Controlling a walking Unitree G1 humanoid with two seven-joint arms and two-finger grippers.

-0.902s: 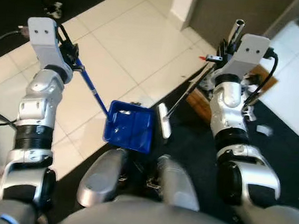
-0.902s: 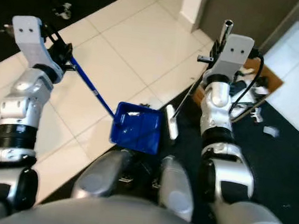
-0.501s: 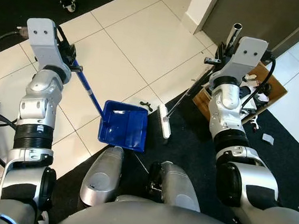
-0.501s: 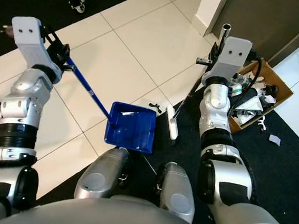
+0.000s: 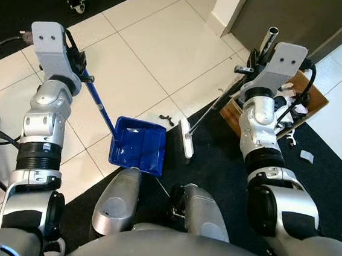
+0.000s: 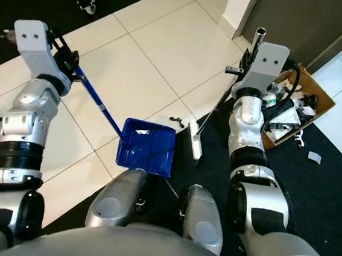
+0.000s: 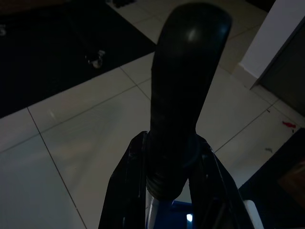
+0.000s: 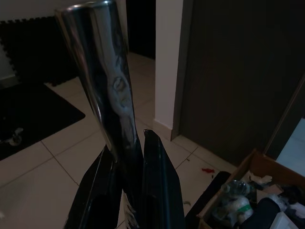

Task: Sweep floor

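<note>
**Dustpan and broom held over the tile floor**

The left gripper point(image 5: 79, 74) is closed around the blue handle point(image 5: 97, 103) of the dustpan point(image 5: 137, 153), its black fingers point(image 7: 124, 191) pressed against both sides of the dark grip end. The handle slopes down from the gripper to the blue pan, which lies on the white tiles right at the edge of the black mat point(image 5: 228, 164), just in front of the robot's knees.

The right gripper point(image 5: 256, 57) is closed on the shiny metal pole of the broom point(image 8: 107, 95), with a finger tight against each side of it. The pole runs down and toward the robot to the white broom head point(image 5: 186, 138), which lies on the edge of the mat, just beside the dustpan's right side but apart from it.

A small dark scrap point(image 5: 167, 118) lies on the tile just beyond the pan. A cardboard box point(image 6: 297, 110) full of clutter stands by the right arm, near the dark door point(image 6: 302, 19)
</note>
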